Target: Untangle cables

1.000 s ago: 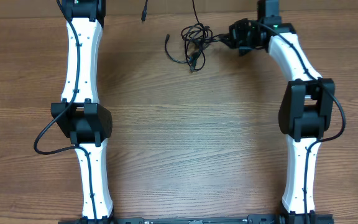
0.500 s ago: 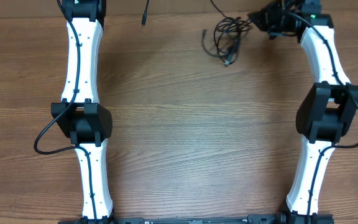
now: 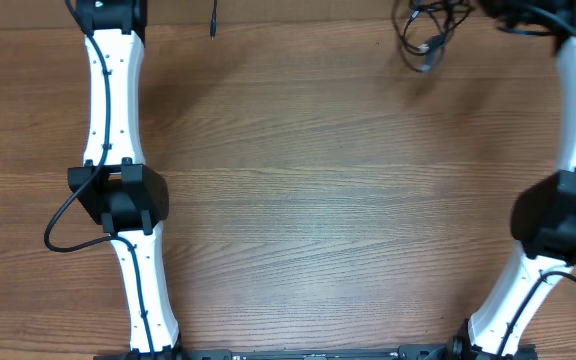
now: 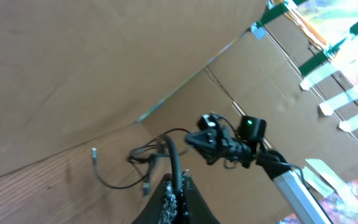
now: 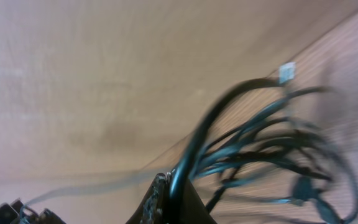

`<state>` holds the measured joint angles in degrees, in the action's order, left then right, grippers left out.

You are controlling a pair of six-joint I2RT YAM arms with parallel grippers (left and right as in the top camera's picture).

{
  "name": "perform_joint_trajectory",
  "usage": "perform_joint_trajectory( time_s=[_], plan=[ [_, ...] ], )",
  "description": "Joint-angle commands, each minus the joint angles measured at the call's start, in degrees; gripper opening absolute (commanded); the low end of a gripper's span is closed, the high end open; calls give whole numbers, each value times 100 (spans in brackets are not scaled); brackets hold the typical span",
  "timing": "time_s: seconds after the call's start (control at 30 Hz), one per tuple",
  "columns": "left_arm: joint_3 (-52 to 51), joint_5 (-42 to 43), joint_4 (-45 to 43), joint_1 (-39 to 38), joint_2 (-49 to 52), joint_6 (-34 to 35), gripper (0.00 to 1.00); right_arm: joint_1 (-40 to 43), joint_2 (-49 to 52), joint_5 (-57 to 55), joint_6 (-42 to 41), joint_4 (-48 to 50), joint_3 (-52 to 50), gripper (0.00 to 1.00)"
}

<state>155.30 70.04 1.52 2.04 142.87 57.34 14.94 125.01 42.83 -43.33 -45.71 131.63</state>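
Observation:
The cables point(image 3: 423, 28) are a tangled black bundle at the table's far right edge, with a plug end hanging toward me. In the right wrist view my right gripper point(image 5: 169, 190) is shut on one strand, and the blurred bundle point(image 5: 278, 149) trails off to the right. In the left wrist view my left gripper point(image 4: 179, 186) is shut on a black cable that runs to the bundle point(image 4: 148, 162) hanging in the air, with the right gripper point(image 4: 219, 142) just beyond it. Another cable end point(image 3: 213, 18) hangs at the far edge near the left arm. Both grippers are cut off at the top of the overhead view.
A brown cardboard wall point(image 4: 104, 56) stands behind the table's far edge. The left arm's elbow point(image 3: 118, 195) and the right arm's elbow point(image 3: 563, 215) hang over the wooden table point(image 3: 318, 200). Taped items point(image 4: 334, 56) lie beyond the wall.
My right arm has swung right and toward the far edge, dragging the cable bundle with it. My left arm has shifted slightly left, and the hanging cable end moved left with it.

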Motion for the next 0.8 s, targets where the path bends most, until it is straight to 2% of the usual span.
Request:
perform_joint_trajectory(
  time_s=[0.0, 0.27, 0.47, 0.77],
  plan=[
    [129, -221, 44, 55, -26, -146, 4, 522, -337, -37, 562, -348, 157, 4],
    [129, -498, 94, 61, -26, -146, 4, 1309, -363, -323, 1110, -1169, 157, 4],
    [129, -516, 129, 57, -26, -144, 4, 1718, -363, -501, 1381, -1410, 157, 4],
    [129, -601, 129, 55, -26, -133, 4, 2116, -363, -1414, 1668, -1814, 157, 4]
  ],
)
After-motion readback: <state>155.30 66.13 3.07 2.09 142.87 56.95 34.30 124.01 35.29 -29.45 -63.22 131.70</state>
